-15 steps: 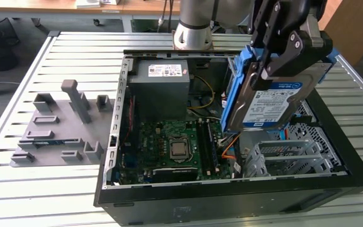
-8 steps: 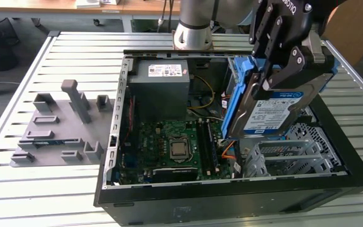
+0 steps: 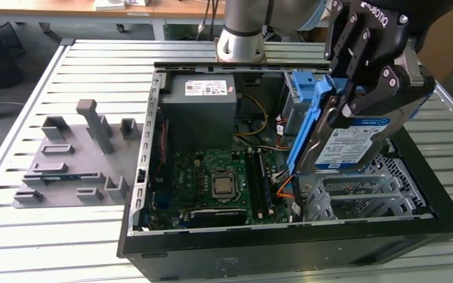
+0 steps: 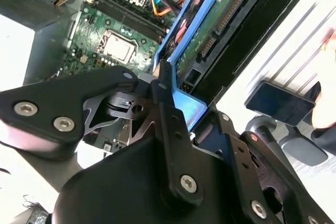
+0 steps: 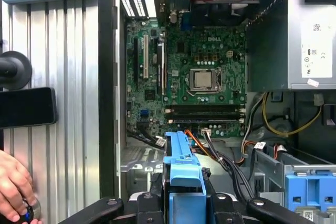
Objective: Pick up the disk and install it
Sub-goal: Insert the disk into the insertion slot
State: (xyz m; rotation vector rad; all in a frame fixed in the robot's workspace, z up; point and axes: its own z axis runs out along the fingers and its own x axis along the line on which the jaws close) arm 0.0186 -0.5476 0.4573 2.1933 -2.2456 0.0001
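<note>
Disk [image 3: 351,144] hangs tilted above open computer case [image 3: 289,247], gripper [image 3: 372,100] clamped across its blue-framed edges; rigid, fairly heavy, probably shock-sensitive, so edges look the safest hold.

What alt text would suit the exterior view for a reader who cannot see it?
A black robot pincer holds the disk, tilted in its blue frame, above the open computer case at the exterior view's right. The case lies on a slatted metal table, motherboard exposed, with a grey fixture beside it.

Bright, even light is flooding the slatted table [image 3: 92,65]. The computer case [image 3: 289,247] interior is lying in soft shadow.
</note>
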